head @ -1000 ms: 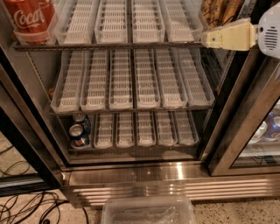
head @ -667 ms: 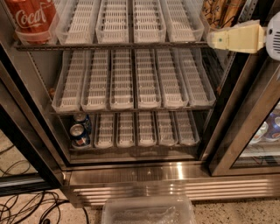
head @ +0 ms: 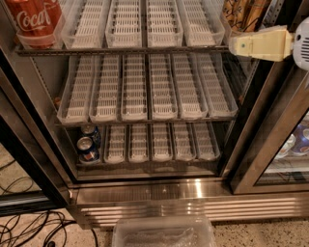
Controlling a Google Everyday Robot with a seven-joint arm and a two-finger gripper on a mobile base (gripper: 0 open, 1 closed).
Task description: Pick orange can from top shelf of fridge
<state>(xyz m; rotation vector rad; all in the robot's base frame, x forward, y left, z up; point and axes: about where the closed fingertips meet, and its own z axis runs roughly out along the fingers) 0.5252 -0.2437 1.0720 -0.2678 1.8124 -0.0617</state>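
Note:
The orange can (head: pixel 243 13) stands at the right end of the top shelf (head: pixel 120 49) of the fridge (head: pixel 145 190), cut off by the picture's upper edge; its shiny copper side with dark squiggles shows. My gripper (head: pixel 231 46) is a cream-coloured piece reaching in from the right, level with the top shelf's front edge. It is just below and slightly in front of the orange can, apart from it and holding nothing that shows.
A red Coca-Cola can (head: pixel 34 19) stands at the top shelf's left end. Two small blue cans (head: pixel 88 144) sit on the lowest rack at left. A clear plastic tub (head: pixel 164 232) lies on the floor in front. Cables (head: pixel 29 229) lie at lower left. The neighbouring cooler's door frame (head: pixel 270 140) is at right.
My gripper has shifted slightly to the right and a little lower. The cans and shelves have not moved.

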